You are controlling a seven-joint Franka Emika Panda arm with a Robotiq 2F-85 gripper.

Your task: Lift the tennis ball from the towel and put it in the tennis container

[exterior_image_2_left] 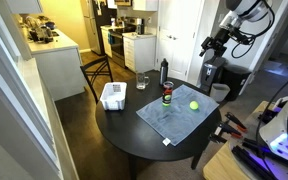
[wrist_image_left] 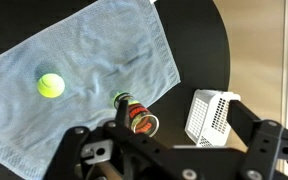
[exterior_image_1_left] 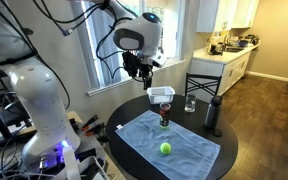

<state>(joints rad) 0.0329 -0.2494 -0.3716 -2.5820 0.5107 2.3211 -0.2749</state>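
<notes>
Tennis ball is small, round, fuzzy and yellow-green. It sits on the towel, approx. in the middle, w/ nothing touching it. The towel is a big flat cloth, light blue-grey and soft, w/ a few small wrinkles and a stitched hem.

The tennis container is a thin clear plastic tube w/ a dark red band. It stands up straight at the towel's edge, near the ball but apart from it.

Just past the towel is a white plastic basket. A drinking glass and a tall dark bottle stand near it.

All of this is on a round table w/ a smooth black top.

The gripper hangs high over the table, well apart from the ball. In the wrist view its two dark fingers are spread wide w/ nothing between them.

The room is a kitchen w/ white cupboards, a dark wood floor and a bright window behind the white arm.
</notes>
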